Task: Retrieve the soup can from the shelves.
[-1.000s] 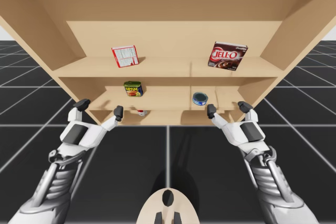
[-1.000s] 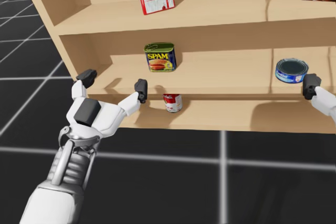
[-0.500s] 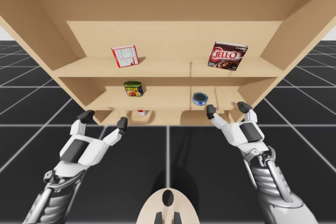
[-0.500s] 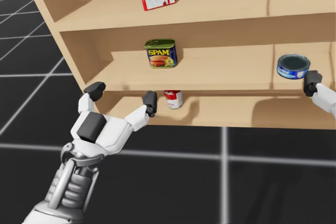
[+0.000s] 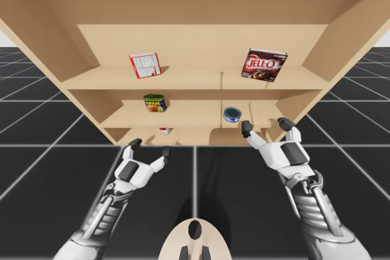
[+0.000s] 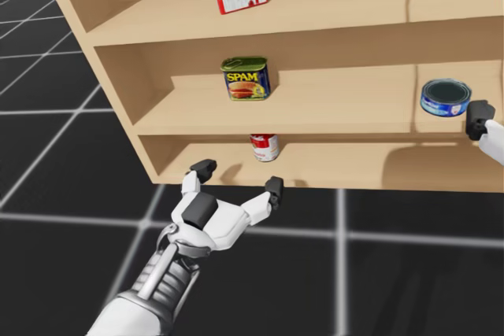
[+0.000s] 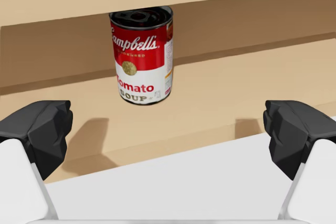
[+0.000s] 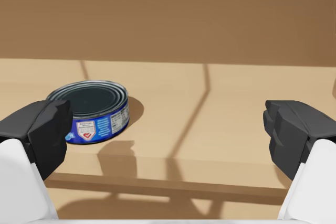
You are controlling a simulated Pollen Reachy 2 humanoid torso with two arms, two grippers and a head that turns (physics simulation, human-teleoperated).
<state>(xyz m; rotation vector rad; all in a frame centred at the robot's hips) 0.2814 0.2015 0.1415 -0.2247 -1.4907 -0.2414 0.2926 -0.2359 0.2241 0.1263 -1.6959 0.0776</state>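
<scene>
The soup can (image 7: 140, 56) stands upright on the lowest board of the shelves (image 5: 201, 80), straight ahead of my left pincer (image 7: 168, 135), which is released, its fingers spread wide just outside the shelf's front edge and touching nothing. My right pincer (image 8: 168, 135) is released too, at the middle shelf's front edge, with a flat blue can (image 8: 94, 109) just ahead of it.
</scene>
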